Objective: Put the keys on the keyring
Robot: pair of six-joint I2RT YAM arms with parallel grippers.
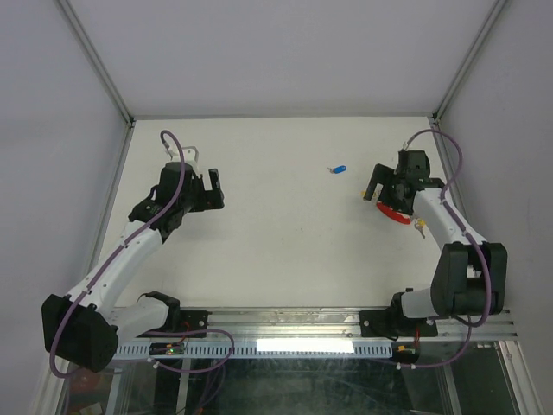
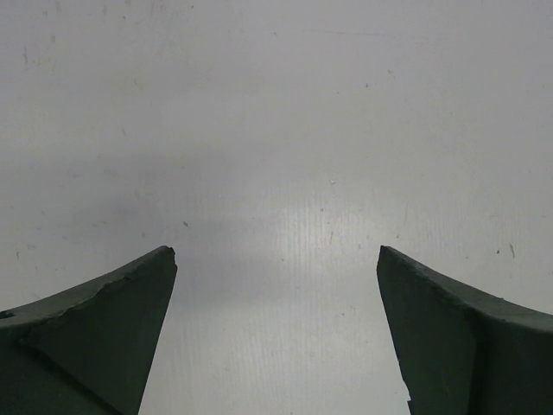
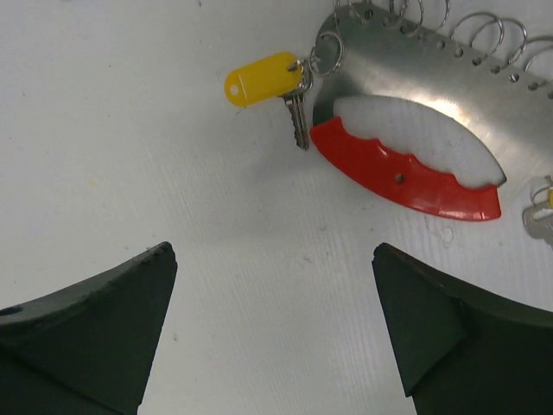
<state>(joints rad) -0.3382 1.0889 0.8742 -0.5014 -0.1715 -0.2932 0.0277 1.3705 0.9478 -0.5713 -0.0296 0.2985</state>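
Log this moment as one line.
left gripper open, empty | right gripper open, near ring plate | yellow key ringed to plate | blue key loose on table

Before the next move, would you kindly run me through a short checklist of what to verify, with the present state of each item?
1. Left gripper open, nothing between its fingers: ok.
2. Right gripper open, nothing between its fingers: ok.
3. Blue key in plain view, apart from both grippers: ok.
4. Keyring holder in the right wrist view, just ahead of the right gripper: ok.
5. Yellow-tagged key hooked to a ring on the holder: ok, as far as it shows.
6. Second key at the picture's right edge, attached or loose: cannot tell.
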